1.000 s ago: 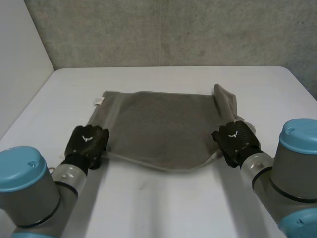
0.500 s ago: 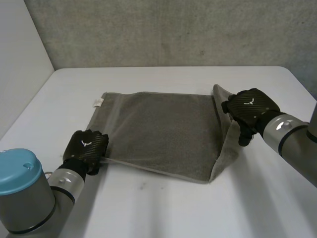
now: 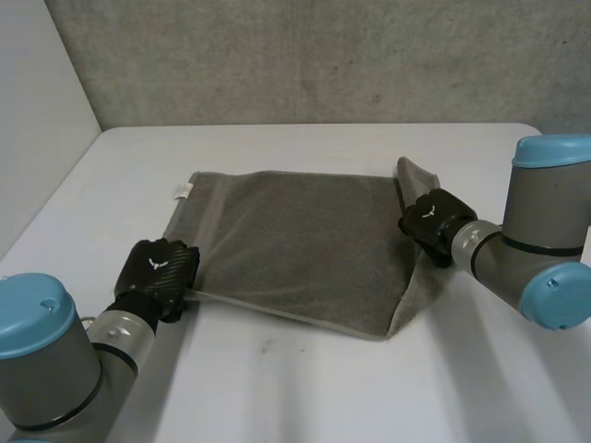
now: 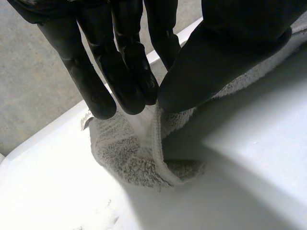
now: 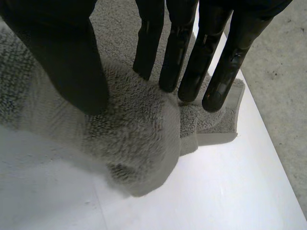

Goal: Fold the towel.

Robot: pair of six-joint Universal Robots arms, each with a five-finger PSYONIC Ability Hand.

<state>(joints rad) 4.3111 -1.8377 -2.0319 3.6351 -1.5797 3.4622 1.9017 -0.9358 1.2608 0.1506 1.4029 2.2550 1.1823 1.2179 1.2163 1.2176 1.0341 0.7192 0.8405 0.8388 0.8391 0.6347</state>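
Presently, left hand (image 3: 160,267) is pinching towel (image 3: 295,240) at its near-left corner, while right hand (image 3: 428,218), straight-fingered and gripping nothing, is touching the bunched far-right edge.

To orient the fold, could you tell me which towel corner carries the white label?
The far corner on the robot's left, beyond the left hand; no other shows one.

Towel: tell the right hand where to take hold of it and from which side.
Pinch the towel at its near right corner, coming in from the right over bare table. That edge is rumpled and lifted, offering a lip; it would probably mirror the left hand, pinching the near left corner.
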